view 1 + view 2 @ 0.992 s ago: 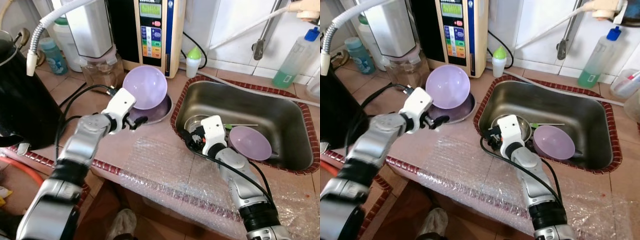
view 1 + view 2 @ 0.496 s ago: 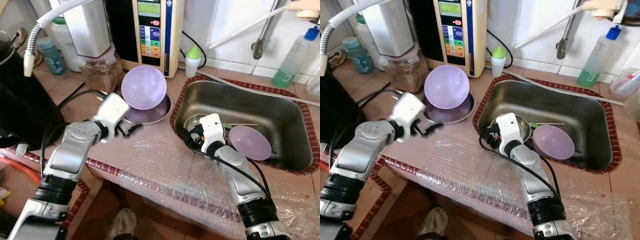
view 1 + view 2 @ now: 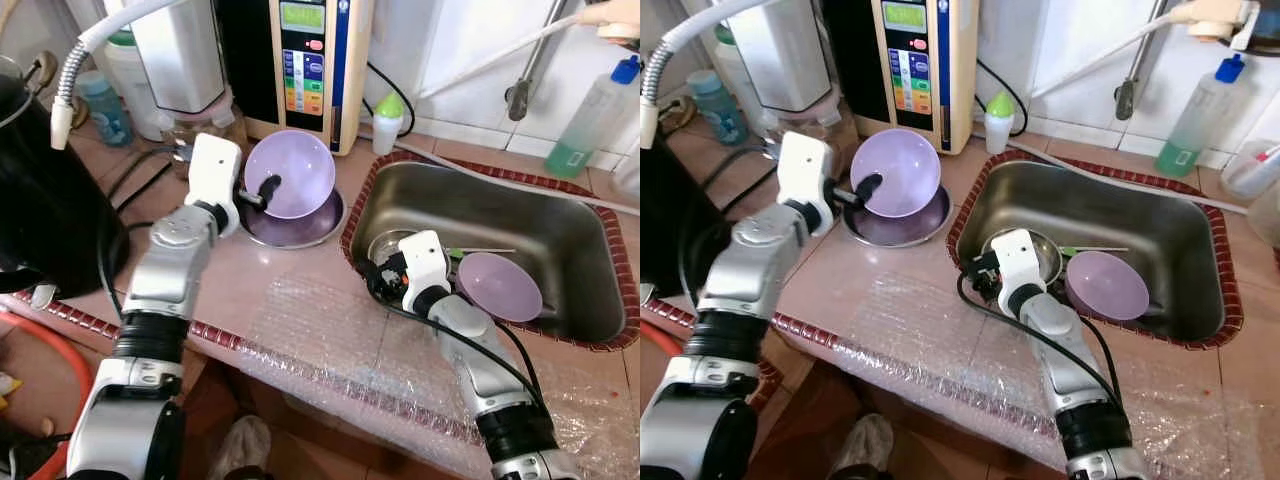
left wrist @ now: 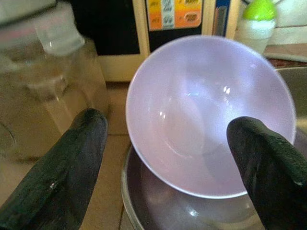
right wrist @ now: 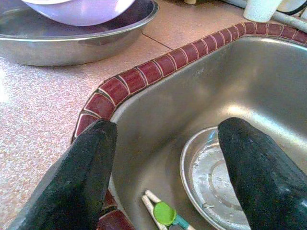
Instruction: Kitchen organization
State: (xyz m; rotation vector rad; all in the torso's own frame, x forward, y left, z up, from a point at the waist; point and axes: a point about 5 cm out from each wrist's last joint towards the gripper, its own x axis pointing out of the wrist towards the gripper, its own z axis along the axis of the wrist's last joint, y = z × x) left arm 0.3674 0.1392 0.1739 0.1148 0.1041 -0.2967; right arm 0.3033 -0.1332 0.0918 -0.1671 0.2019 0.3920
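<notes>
Two lilac bowls were in sight. One lilac bowl (image 3: 290,174) stood tilted on its edge in a shallow steel pan (image 3: 318,222) on the counter (image 3: 300,275), near the counter's back edge and just in front of the water purifier (image 3: 308,60). The second lilac bowl (image 3: 500,285) lay in the sink (image 3: 560,240), toward its front edge, beside a single steel dish (image 5: 211,177) on the sink floor. A small green-headed utensil (image 5: 165,214) lay by that dish.

The left gripper (image 4: 168,143) faced the open side of the tilted bowl, its two black fingers (image 4: 62,177) spread wide to either side of the rim and holding nothing. A glass jar (image 4: 43,91) stood right beside one finger, between the bowl and the black kettle (image 3: 45,200) at the counter's left edge. The right gripper (image 5: 163,163) hung at the sink's front left corner, just inside the red tile border (image 5: 139,74), fingers (image 5: 254,167) likewise well apart and empty.

Along the back edge stood one white bottle with a green cap (image 3: 386,122), and one clear bottle of green liquid (image 3: 590,120) toward the right back corner. A sheet of bubble wrap (image 3: 340,350) covered the counter's front edge. A tap pipe (image 3: 480,60) slanted above the sink.
</notes>
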